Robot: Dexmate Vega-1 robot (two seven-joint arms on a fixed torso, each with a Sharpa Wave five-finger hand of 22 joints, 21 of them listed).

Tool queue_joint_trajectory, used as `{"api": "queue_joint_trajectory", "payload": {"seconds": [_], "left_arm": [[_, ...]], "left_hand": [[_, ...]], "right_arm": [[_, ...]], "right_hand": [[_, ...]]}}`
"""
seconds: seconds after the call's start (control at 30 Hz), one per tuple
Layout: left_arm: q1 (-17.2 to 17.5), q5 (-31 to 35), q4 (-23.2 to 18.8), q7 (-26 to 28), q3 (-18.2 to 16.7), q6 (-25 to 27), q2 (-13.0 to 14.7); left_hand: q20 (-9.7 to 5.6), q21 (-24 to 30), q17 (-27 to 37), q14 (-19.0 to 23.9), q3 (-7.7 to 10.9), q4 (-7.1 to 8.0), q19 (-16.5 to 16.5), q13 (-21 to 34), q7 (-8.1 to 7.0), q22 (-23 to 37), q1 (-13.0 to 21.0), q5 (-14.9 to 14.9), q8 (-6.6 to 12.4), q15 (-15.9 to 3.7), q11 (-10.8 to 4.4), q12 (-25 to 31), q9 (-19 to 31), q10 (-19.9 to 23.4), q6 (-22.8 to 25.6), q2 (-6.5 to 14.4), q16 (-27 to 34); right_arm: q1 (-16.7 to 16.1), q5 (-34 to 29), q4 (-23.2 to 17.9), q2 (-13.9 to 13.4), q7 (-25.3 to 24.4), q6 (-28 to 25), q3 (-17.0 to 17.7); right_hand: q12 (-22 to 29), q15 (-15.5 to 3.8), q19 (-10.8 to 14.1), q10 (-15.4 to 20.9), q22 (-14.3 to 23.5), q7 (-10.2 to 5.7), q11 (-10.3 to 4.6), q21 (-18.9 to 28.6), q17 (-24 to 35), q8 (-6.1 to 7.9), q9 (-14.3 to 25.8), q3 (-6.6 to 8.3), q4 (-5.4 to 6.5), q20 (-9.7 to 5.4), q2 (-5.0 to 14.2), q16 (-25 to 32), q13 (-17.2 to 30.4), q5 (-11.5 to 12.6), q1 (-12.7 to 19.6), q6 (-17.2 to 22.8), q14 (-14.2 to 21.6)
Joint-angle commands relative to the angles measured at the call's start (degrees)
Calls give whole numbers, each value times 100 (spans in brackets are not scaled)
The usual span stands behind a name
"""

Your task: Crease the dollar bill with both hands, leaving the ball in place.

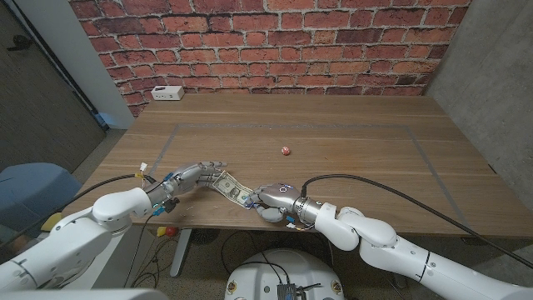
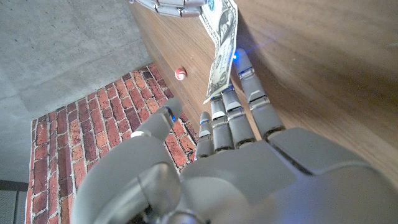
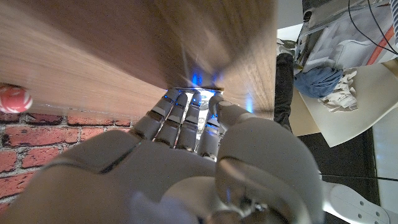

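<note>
The dollar bill (image 1: 231,190) lies slantwise near the table's front edge, between my two hands. My left hand (image 1: 198,175) reaches to its far-left end with fingers stretched out and the thumb apart. In the left wrist view those fingertips (image 2: 229,99) touch the bill (image 2: 222,50), which stands slightly raised off the wood. My right hand (image 1: 275,200) curls over the bill's other end and pinches it; its fingers (image 2: 177,6) show over that end of the bill. The small red-and-white ball (image 1: 285,151) (image 2: 180,73) (image 3: 13,98) sits apart, farther back on the table.
A white box (image 1: 168,92) stands at the table's (image 1: 350,142) far left corner by the brick wall. A black cable (image 1: 391,190) runs over the table along my right arm. Faint tape lines mark a rectangle on the wood.
</note>
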Motion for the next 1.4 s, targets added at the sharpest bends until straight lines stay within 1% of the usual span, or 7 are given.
{"api": "queue_joint_trajectory", "payload": {"seconds": [0.03, 0.13, 0.33, 0.6, 0.9, 1.2, 1.4], "left_arm": [[-196, -456, 506, -521, 230, -1102, -504], [-211, -507, 477, -625, 254, -1101, -415], [-290, -256, 267, -561, 373, -687, 26], [-660, -302, 218, -871, 717, -260, 264], [-838, -531, 332, -1004, 911, -337, 142], [-1042, -1020, 393, -1521, 1084, -291, 30], [-1144, -814, 183, -1486, 1147, -107, 296]], "left_hand": [[-203, -94, -6, 81, -147, -21, -216, 28, -365, 12, 239, 44, 15, -271, -326, 29, 0, 260, -319, -169, -45], [-261, -115, 4, 62, -265, 3, -262, 32, -356, 16, 255, 12, 11, -309, -319, -13, -2, 206, -447, -282, -60], [-314, -59, 22, -29, -472, 218, -62, 34, -156, 19, 65, -33, 12, -113, 336, -205, -6, -214, -927, -322, -125], [-165, 36, 26, -140, -381, 307, 343, 39, -108, -10, -58, 62, -22, 179, 677, -354, -6, -822, -1517, -26, -198], [-86, -149, 58, -766, -178, 268, 122, 175, -302, -19, -66, 248, 13, 293, 674, -344, 28, -2179, -2254, 331, -248], [-132, -170, 174, -603, -196, 398, 88, 374, -417, 14, -69, 290, -13, 338, 640, -272, 45, -2966, -3161, 539, -119], [-72, -195, 184, -893, -238, 429, 6, 414, -507, 22, -79, 299, 2, 414, 648, -265, 36, -3247, -3513, 527, -198]], "right_arm": [[1, 54, 9, -11, -15, -28, -12], [-4, 84, 18, -11, -22, -26, -9], [-31, 132, 18, -35, -84, -13, 17], [-71, 190, 22, -59, -166, -1, 52], [-51, 253, 74, -52, -177, -2, 71], [-20, 271, 101, -50, -160, -16, 69], [-21, 265, 82, -62, -153, -64, 81]], "right_hand": [[-2, -312, 39, 19, 12, -2, -11, 32, 36, -4, 15, -5, 20, 17, 1, 50, 20, -21, 77, 33, 44], [-1, -315, 40, 27, 11, -1, -19, 33, 39, -6, 15, -9, 22, 18, 1, 55, 21, -22, 87, 36, 48], [-4, -312, 43, 31, 11, -7, -8, 35, 44, -8, 15, -18, 23, 24, 0, 62, 21, -23, 108, 45, 51], [-4, -317, 53, 43, 11, -8, 9, 41, 52, -9, 16, -31, 25, 24, -1, 73, 21, -25, 135, 61, 60], [-5, -316, 52, 56, 11, -10, -6, 42, 60, -12, 17, -45, 28, 26, -2, 83, 21, -26, 161, 70, 65], [-7, -310, 52, 68, 11, -3, 7, 44, 71, -15, 17, -64, 34, 29, -2, 94, 21, -27, 192, 84, 65], [-12, -304, 52, 64, 11, 4, 7, 46, 75, -18, 18, -72, 35, 30, -3, 96, 21, -26, 208, 86, 60]]}}
